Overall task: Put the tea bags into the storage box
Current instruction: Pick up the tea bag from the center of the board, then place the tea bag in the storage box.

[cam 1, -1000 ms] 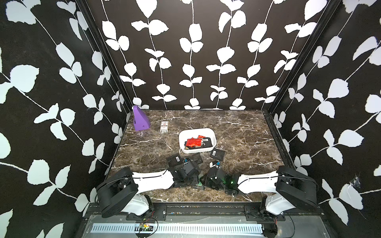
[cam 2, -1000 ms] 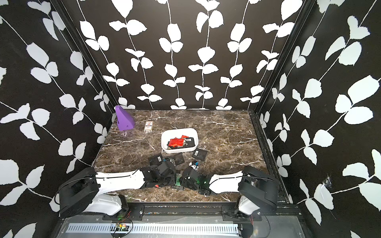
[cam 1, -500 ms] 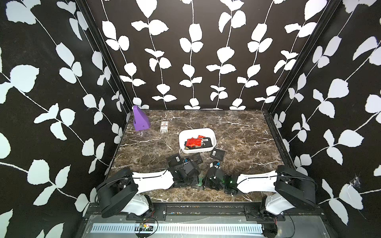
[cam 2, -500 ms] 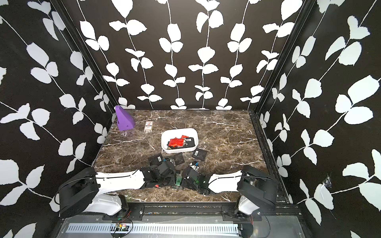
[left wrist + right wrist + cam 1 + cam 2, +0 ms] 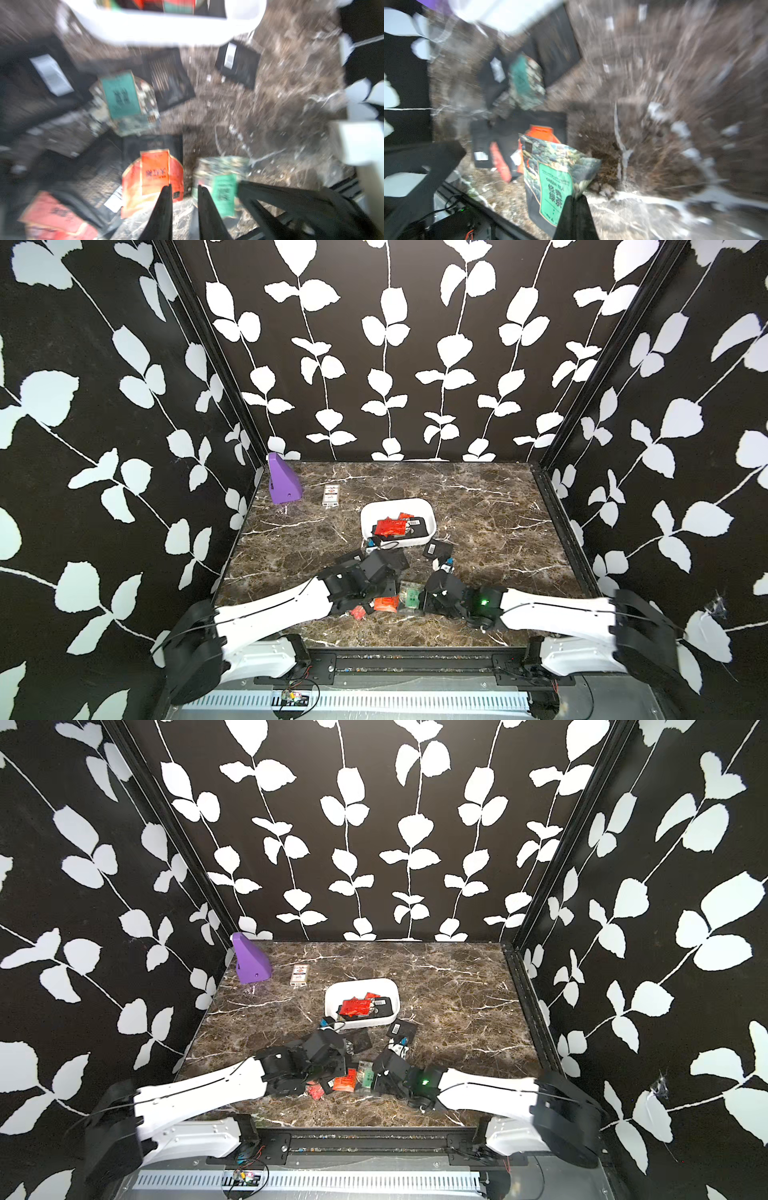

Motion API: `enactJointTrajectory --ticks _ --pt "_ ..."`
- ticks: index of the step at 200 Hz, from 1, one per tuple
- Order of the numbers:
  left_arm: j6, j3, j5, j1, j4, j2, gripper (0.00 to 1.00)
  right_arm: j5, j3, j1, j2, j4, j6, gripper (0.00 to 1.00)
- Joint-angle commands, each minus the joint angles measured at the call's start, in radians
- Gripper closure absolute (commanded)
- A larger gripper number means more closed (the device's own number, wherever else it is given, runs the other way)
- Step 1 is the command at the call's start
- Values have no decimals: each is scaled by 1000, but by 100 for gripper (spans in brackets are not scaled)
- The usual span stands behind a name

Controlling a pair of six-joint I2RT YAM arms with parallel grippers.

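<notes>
While the right gripper (image 5: 576, 197) had its jaws pinched shut on one edge of a green sachet (image 5: 556, 180), I watched one line only: from those jaws to the box (image 5: 390, 502). Most of the sachet stuck out beyond the tips, tilted and apparently clear of the table (image 5: 498, 531), though the wrist view was smeared and I couldn't swear to it. Both top views put that gripper near the front edge, about mid-width.

From there the box lay ahead toward the far edge and a touch to the left. Its long axis ran across the table, left edge to right edge, so its near long wall faced my jaws. Good, a wide target. Between the two lay black sachets (image 5: 437, 549), one just beside the box's near right corner, so I judged the carry needed height to pass over them and the wall.

The left gripper (image 5: 182, 188) had its jaws a little apart with nothing between them. Its tips were over the near edge of an orange sachet (image 5: 154, 176), just beside the green sachet. It sat about as far from the box as the right, but empty, so I called it the right's turn. Red and black sachets lay in the box; the others I could see were scattered between it and the front edge.
</notes>
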Motion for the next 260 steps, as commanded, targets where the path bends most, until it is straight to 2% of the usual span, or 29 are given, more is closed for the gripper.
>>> enactJointTrajectory --ticks 1,22,45,67,96,130,172,203,260 --pt "41 -15 -72 36 -131 -39 77 122 85 -22 -118 -222 -109 100" --pt "33 -40 -67 50 -144 -58 70 110 135 -95 -193 -286 -185 100" --pt "0 -80 -21 60 -113 -73 66 18 217 -232 -199 -302 -284 100" --pt "-30 -124 23 60 -63 -79 65 -90 331 -342 -101 -283 -368 100" --pt "-56 -171 68 60 -13 -82 58 -189 517 -403 128 -268 -451 100" --pt "-65 -209 81 60 -3 -105 56 -294 698 -422 408 -216 -439 100" --pt "-95 -273 102 60 20 -158 55 -286 883 -422 649 -256 -432 100" --pt "-102 -299 125 60 26 -181 54 -260 946 -423 728 -273 -424 100" --pt "-100 -324 166 58 78 -174 55 -231 970 -456 781 -237 -392 100"
